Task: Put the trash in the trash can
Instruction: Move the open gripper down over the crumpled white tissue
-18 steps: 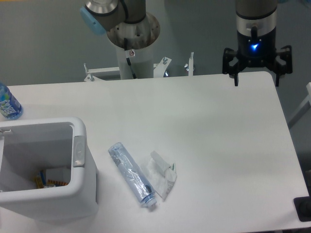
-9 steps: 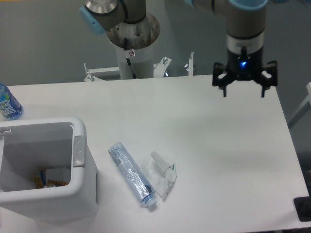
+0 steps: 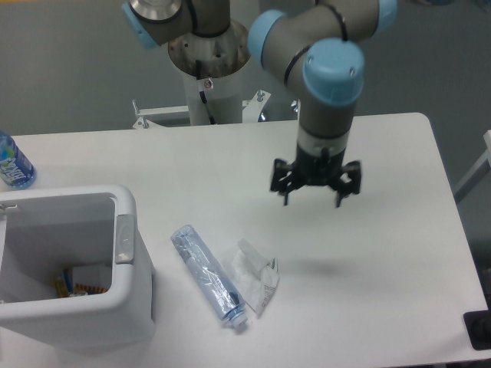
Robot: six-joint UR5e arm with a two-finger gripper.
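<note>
crinkled clear plastic bottle (image 3: 208,275), crumpled glossy wrapper (image 3: 257,277), smooth white plastic bin (image 3: 126,307), matt white table (image 3: 383,253)

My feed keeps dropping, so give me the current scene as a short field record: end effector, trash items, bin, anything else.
end effector: open, empty, above the table, right of the trash
crushed bottle: lying flat on the table, not grasped
crumpled wrapper: against the bottle's right side
trash can: front left, some items already inside
water bottle: far left edge, uncrushed

white table (image 3: 192,165) | grey floor (image 3: 69,69) | even light
</note>
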